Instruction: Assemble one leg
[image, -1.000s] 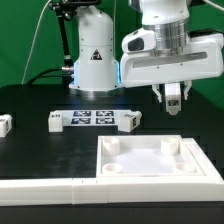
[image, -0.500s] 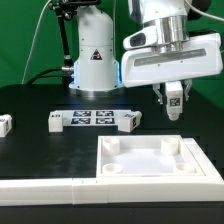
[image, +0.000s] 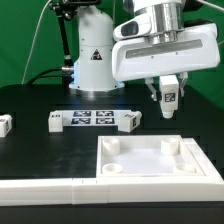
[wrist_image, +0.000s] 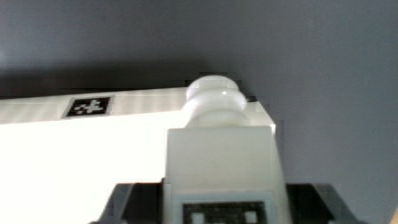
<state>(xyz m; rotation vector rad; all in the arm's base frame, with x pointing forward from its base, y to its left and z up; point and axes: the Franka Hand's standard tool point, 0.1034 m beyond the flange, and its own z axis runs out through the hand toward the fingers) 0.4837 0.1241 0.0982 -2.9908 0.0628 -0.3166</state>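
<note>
Leg (image: 168, 102) in gripper (image: 167, 94), upper end hidden between fingers

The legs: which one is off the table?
The leg clamped in the gripper, up in the air. The leg at the exterior view's left edge and the two near the middle rest on the table.

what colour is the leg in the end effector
The leg is white with a black-and-white square tag; clearest in the wrist view.
</note>
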